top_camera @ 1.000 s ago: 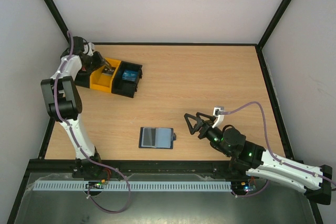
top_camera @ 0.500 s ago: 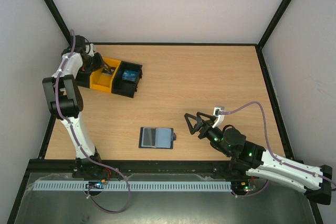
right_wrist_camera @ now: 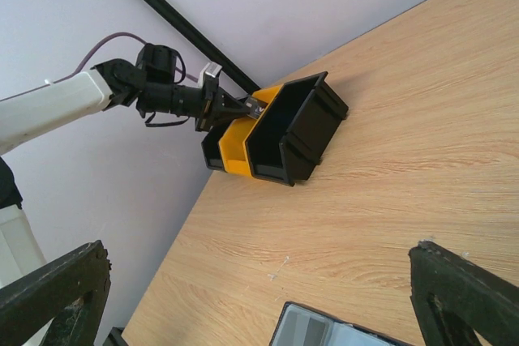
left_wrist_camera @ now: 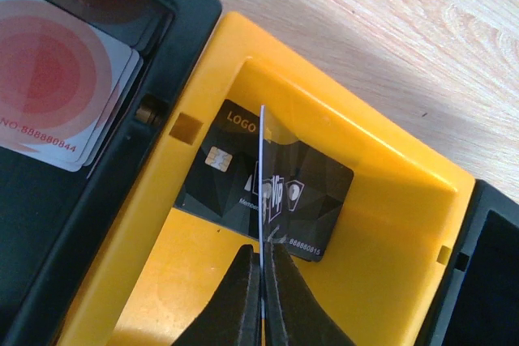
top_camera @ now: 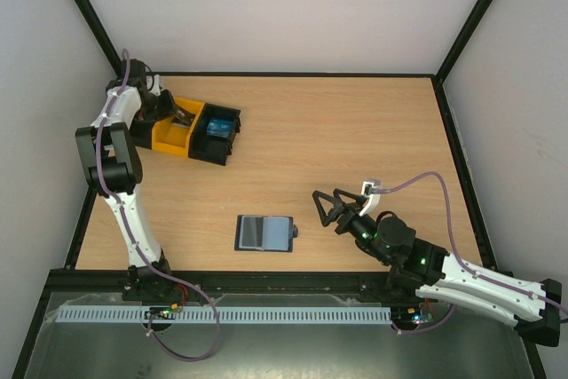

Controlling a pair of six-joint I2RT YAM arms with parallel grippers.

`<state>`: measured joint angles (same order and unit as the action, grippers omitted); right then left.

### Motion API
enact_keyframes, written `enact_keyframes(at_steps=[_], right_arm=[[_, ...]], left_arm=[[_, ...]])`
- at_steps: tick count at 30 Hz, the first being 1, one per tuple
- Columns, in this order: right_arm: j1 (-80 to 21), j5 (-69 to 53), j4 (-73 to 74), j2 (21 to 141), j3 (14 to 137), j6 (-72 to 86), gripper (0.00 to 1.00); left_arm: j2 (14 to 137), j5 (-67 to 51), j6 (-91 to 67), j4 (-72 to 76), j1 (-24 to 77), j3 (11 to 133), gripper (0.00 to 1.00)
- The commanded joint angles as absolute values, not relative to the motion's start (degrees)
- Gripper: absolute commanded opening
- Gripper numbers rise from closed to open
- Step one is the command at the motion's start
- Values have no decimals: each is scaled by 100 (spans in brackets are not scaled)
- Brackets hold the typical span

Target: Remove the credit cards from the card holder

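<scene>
The left gripper (left_wrist_camera: 261, 255), closed on a card (left_wrist_camera: 262, 176) held edge-on, has sunk slightly and hangs over the yellow bin (left_wrist_camera: 389, 224), where a black card (left_wrist_camera: 312, 192) already lies; release looks near. The holder (top_camera: 264, 232) lies open near the table's front edge, unmoved. The right gripper (top_camera: 318, 208) waits beside it, jaws spread wide and empty.

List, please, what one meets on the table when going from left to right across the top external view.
yellow bin → black bin with a blue card inside → card holder, lying open → right end effector, its jaws open
</scene>
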<state>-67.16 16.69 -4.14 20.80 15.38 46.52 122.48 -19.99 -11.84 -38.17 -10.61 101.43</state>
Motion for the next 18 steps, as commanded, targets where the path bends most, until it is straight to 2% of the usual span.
enact_keyframes(at_steps=[1, 6, 11, 18], right_arm=[[-6754, 1789, -515, 2167, 1755, 4564, 98], [-6750, 1797, -519, 2198, 1772, 4554, 98], [-6750, 1833, -527, 2188, 1755, 4587, 98], [-6750, 1831, -501, 2134, 1766, 4582, 98]], left_arm=[[12427, -1993, -1057, -4049, -993, 10383, 3], [12499, -1802, -1040, -4084, -974, 10485, 3], [12541, -1697, -1063, -4095, -933, 10567, 8], [12647, -1465, -1067, -4201, -907, 10766, 10]])
